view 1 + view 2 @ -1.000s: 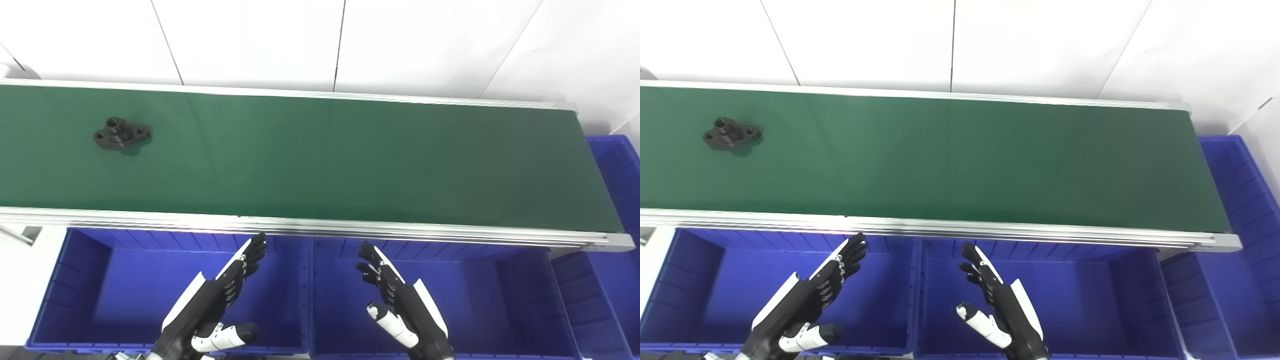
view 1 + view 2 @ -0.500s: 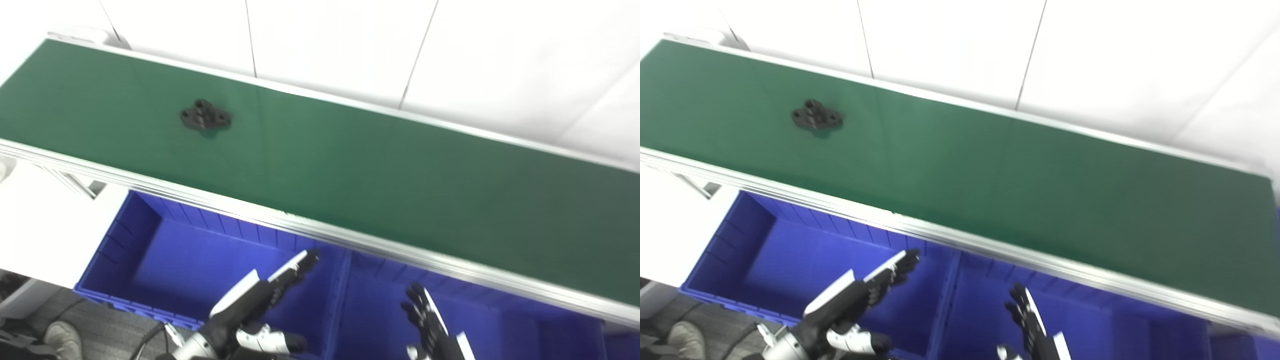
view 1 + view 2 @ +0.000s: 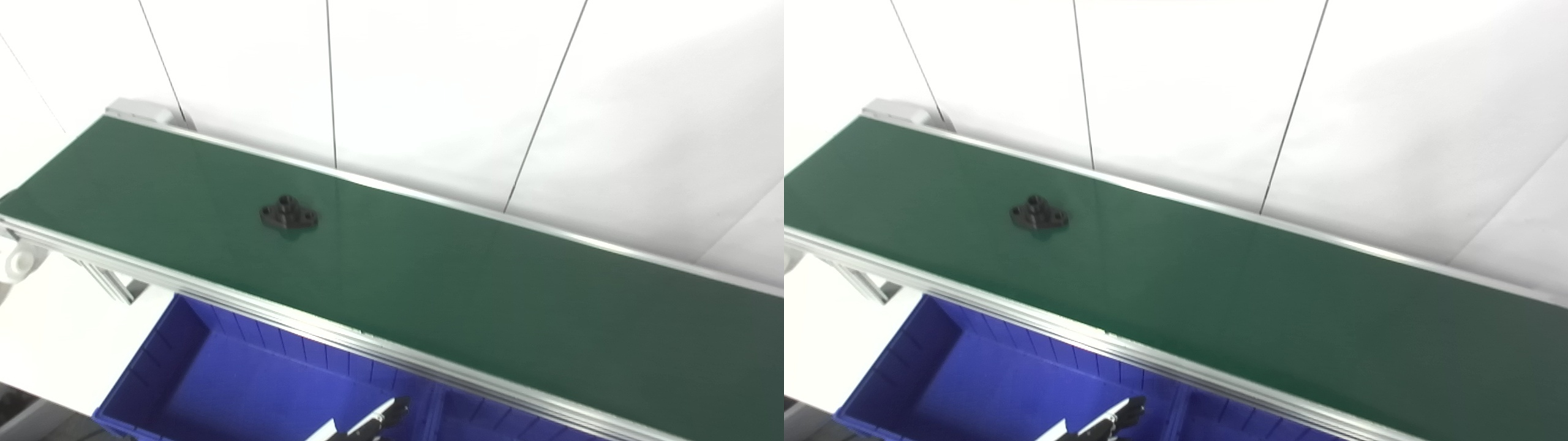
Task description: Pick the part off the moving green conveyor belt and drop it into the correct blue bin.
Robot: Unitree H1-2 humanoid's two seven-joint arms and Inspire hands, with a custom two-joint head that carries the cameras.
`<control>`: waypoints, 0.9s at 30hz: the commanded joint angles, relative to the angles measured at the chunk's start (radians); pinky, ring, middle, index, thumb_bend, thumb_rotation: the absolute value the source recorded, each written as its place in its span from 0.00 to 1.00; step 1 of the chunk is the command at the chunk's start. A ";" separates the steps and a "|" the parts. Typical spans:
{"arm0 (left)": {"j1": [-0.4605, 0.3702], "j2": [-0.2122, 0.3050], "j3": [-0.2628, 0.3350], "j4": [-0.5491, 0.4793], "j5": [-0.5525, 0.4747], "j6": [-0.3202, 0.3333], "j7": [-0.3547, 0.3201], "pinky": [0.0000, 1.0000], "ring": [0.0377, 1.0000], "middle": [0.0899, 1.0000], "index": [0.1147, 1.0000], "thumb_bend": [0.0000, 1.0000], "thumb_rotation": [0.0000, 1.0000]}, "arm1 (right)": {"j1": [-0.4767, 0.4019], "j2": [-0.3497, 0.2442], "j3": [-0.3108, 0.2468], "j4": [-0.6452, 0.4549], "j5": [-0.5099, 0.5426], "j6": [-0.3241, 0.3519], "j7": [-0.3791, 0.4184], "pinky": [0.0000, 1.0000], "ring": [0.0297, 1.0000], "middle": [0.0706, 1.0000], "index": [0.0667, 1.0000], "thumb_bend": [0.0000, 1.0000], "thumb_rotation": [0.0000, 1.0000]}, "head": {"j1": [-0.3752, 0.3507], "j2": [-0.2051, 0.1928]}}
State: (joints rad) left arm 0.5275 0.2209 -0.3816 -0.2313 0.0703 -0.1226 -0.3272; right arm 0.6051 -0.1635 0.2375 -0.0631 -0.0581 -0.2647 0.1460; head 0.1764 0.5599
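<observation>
With only our left hand [image 3: 373, 424] fingertips showing, grip unreadable, right hand unseen, we risk the part [image 3: 288, 214] riding the belt [image 3: 490, 294] past us.

Left hand [image 3: 373, 424] is showing only at the bottom edge of both views: black fingertips [image 3: 1127, 409] with a white back panel, fingers lying straight and pointing up and to the right. Nothing is sitting between the visible fingers. Palm, thumb and wrist are lying out of frame. Right hand is lying wholly out of view.
</observation>
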 commanded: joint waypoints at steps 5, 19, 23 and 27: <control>-0.011 -0.008 -0.006 -0.005 -0.010 -0.039 0.003 0.90 1.00 1.00 1.00 0.87 0.61 | -0.013 -0.003 -0.006 0.002 0.011 -0.063 0.009 1.00 0.94 0.98 1.00 0.80 0.79 | 0.004 -0.008; -0.044 -0.019 -0.001 0.054 -0.004 -0.066 0.003 0.87 1.00 1.00 1.00 0.87 0.63 | -0.046 0.003 -0.007 0.046 0.006 -0.073 0.007 0.99 0.92 0.97 0.99 0.81 0.79 | -0.010 -0.027; -0.051 -0.016 0.001 0.063 0.000 -0.063 0.003 0.83 1.00 1.00 1.00 0.87 0.63 | -0.054 0.007 -0.007 0.058 0.012 -0.075 0.009 0.98 0.92 0.96 0.98 0.81 0.78 | -0.013 -0.031; -0.053 -0.011 0.010 0.052 -0.012 -0.052 0.000 0.84 1.00 1.00 1.00 0.88 0.64 | -0.053 0.014 -0.005 0.043 -0.009 -0.053 0.000 0.97 0.92 0.96 0.98 0.83 0.79 | -0.062 0.003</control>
State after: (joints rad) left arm 0.4755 0.2010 -0.3757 -0.1496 0.0723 -0.1462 -0.3276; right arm 0.5453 -0.1543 0.2334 0.0051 -0.0629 -0.2853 0.1478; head 0.1335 0.5537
